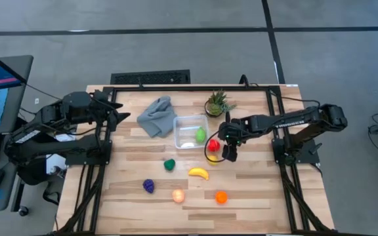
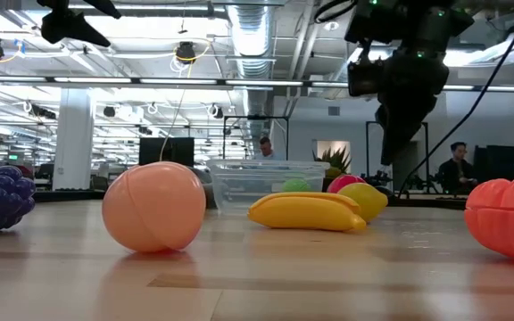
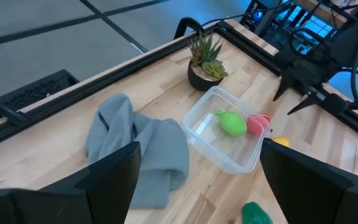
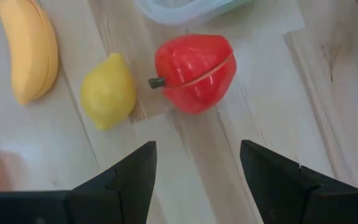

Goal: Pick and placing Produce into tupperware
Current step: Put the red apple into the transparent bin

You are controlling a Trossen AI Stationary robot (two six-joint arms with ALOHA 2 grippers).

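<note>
The clear tupperware (image 1: 190,124) stands mid-table with a light green fruit (image 1: 201,135) inside it. Just off its right side lies a red fruit (image 4: 194,71), with a yellow lemon (image 4: 107,90) in front of that fruit. On the table nearer the front edge rest a banana (image 1: 199,173), a dark green piece (image 1: 169,164), a purple one (image 1: 149,186), a peach one (image 1: 178,195) and an orange one (image 1: 221,196). My right gripper (image 4: 197,168) hovers open just above and right of the red fruit, pointing steeply down, with nothing between its fingers. My left gripper (image 1: 125,117) waits open, raised at the table's left.
A crumpled grey cloth (image 1: 157,116) lies left of the tupperware, and a spiky potted plant (image 1: 217,103) stands behind it. Black frame rails (image 1: 104,164) run along both table sides. People stand in the room beyond the table.
</note>
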